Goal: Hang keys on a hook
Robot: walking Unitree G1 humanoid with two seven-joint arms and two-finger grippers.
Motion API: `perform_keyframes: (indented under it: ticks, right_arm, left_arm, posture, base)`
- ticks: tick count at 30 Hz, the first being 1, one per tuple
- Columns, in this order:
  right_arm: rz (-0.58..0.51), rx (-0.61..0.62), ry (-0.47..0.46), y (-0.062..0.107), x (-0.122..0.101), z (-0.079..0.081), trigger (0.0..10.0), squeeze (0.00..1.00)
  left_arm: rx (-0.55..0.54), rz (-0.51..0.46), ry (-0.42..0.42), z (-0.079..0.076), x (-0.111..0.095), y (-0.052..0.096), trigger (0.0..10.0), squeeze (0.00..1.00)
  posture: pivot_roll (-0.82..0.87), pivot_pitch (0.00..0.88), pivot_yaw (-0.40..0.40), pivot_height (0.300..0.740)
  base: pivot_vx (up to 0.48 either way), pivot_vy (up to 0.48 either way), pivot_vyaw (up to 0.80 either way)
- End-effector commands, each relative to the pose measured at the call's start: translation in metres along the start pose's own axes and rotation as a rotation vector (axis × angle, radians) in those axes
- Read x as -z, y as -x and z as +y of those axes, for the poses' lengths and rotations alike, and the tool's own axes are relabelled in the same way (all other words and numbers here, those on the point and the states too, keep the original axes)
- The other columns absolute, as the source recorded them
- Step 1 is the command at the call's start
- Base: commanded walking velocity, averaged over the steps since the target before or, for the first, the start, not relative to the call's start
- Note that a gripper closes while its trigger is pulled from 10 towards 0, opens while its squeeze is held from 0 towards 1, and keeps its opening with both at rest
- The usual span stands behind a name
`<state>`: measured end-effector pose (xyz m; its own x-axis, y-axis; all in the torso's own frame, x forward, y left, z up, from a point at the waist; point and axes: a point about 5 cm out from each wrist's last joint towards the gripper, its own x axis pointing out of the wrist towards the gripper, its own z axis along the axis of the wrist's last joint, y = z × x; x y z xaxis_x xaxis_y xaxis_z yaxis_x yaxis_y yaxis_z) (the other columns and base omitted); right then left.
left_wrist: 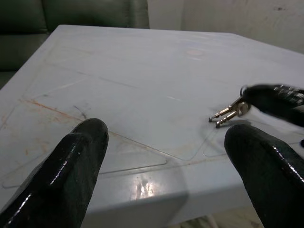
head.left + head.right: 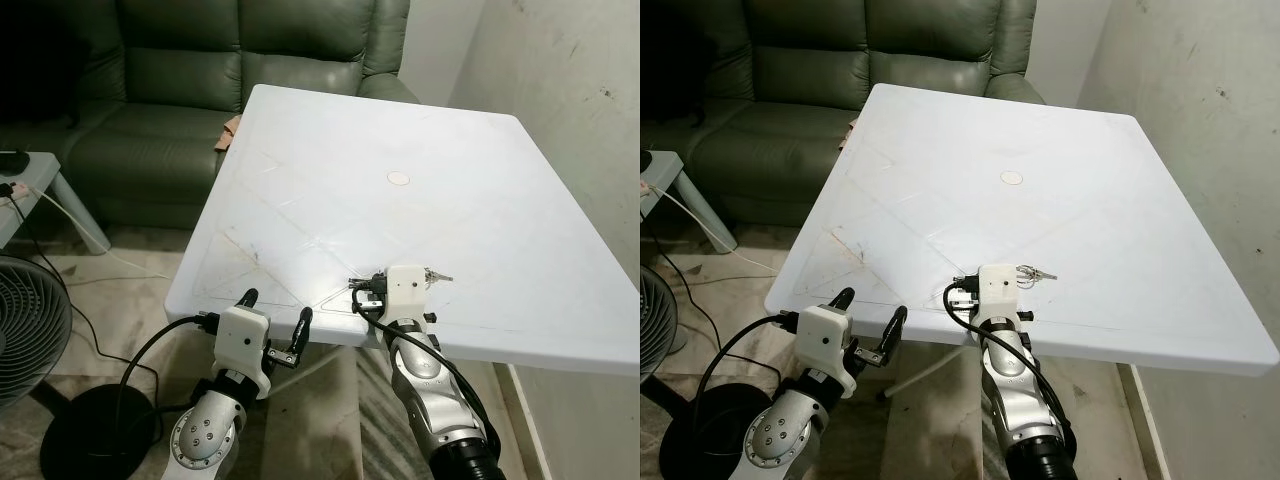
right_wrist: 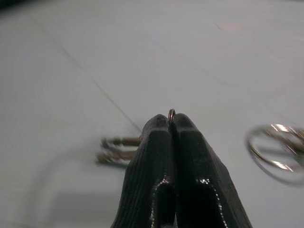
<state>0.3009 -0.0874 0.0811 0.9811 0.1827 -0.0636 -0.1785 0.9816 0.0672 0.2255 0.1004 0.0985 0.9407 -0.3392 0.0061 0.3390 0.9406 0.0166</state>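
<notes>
Keys [image 2: 436, 274] lie low and right of centre in the head view, on the white table [image 2: 330, 130] near its front edge, pinched by their ring in the clenched right gripper [image 3: 170, 124]; left gripper [image 2: 275, 314], spread wide, waits lower left off the edge, farther away

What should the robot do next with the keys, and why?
Probably lift them a little off the white table. The right gripper is already shut on the key ring, while the keys hang low over the tabletop. The left gripper waits open by the near edge.
</notes>
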Motion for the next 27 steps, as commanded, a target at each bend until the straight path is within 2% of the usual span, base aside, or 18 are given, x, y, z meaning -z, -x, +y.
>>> perform_keyframes:
  ticks: [1,4,5,6,7,8,10,15,17,21,23,27]
  right_arm:
    - [-0.089,-0.042,-0.034,0.001,-0.013,-0.001,0.0,0.00]
    - [-0.165,-0.115,-0.050,0.006,-0.023,-0.003,0.0,0.00]
    - [-0.170,-0.128,-0.054,0.008,-0.025,-0.006,1.3,0.00]
    - [-0.180,-0.129,-0.054,0.009,-0.027,-0.008,3.9,0.00]
    - [-0.195,-0.124,-0.037,0.011,-0.030,-0.014,3.8,0.00]
    - [-0.196,-0.123,-0.032,0.011,-0.031,-0.015,4.6,0.00]
    - [-0.213,-0.088,-0.008,0.013,-0.036,-0.026,10.0,0.00]
    - [-0.251,-0.044,0.004,0.018,-0.044,-0.040,10.0,0.00]
    - [-0.272,-0.015,0.029,0.023,-0.050,-0.050,10.0,0.00]
    - [-0.237,0.031,0.062,0.024,-0.049,-0.058,10.0,0.00]
    - [-0.227,0.060,0.056,0.025,-0.048,-0.062,10.0,0.00]
    - [-0.223,0.082,0.062,0.026,-0.048,-0.064,10.0,0.00]
  left_arm:
    - [-0.006,-0.021,-0.013,0.001,-0.005,-0.002,10.0,0.00]
    - [-0.020,-0.031,-0.007,0.005,-0.007,-0.005,10.0,0.00]
    - [-0.036,-0.038,0.007,0.008,-0.009,-0.007,10.0,0.00]
    - [-0.049,-0.042,0.018,0.011,-0.010,-0.008,10.0,0.00]
    - [-0.074,-0.050,0.040,0.018,-0.012,-0.011,10.0,0.00]
    - [-0.082,-0.052,0.047,0.020,-0.013,-0.012,10.0,0.00]
    - [-0.115,-0.065,0.055,0.031,-0.016,-0.017,10.0,0.00]
    - [-0.139,-0.086,0.045,0.046,-0.023,-0.024,10.0,0.00]
    - [-0.155,-0.109,0.039,0.059,-0.030,-0.029,10.0,0.00]
    - [-0.163,-0.121,0.056,0.069,-0.035,-0.034,10.0,0.00]
    - [-0.205,-0.114,0.059,0.086,-0.036,-0.040,10.0,0.00]
    - [-0.228,-0.112,0.049,0.098,-0.037,-0.045,10.0,0.00]
  posture:
    - [0.11,0.037,-0.077,0.740]
    - [0.11,0.037,-0.075,0.740]
    - [0.11,0.037,-0.075,0.740]
    - [0.10,0.031,-0.073,0.740]
    - [0.09,0.029,-0.071,0.740]
    - [0.09,0.028,-0.070,0.740]
    - [0.08,0.024,-0.066,0.740]
    - [0.06,0.017,-0.056,0.740]
    - [0.05,0.015,-0.049,0.740]
    - [0.04,0.006,-0.038,0.740]
    - [0.03,0.000,-0.028,0.740]
    - [0.02,0.000,-0.016,0.740]
  base:
    - [0.000,0.000,0.00]
    - [0.000,0.000,0.00]
    - [0.000,0.000,0.00]
    - [0.000,0.000,0.00]
    - [0.000,0.000,0.00]
    - [0.000,0.000,0.00]
    - [0.000,0.000,0.00]
    - [0.000,0.000,0.00]
    - [0.000,0.000,0.00]
    - [0.000,0.000,0.00]
    - [0.000,0.000,0.00]
    - [0.000,0.000,0.00]
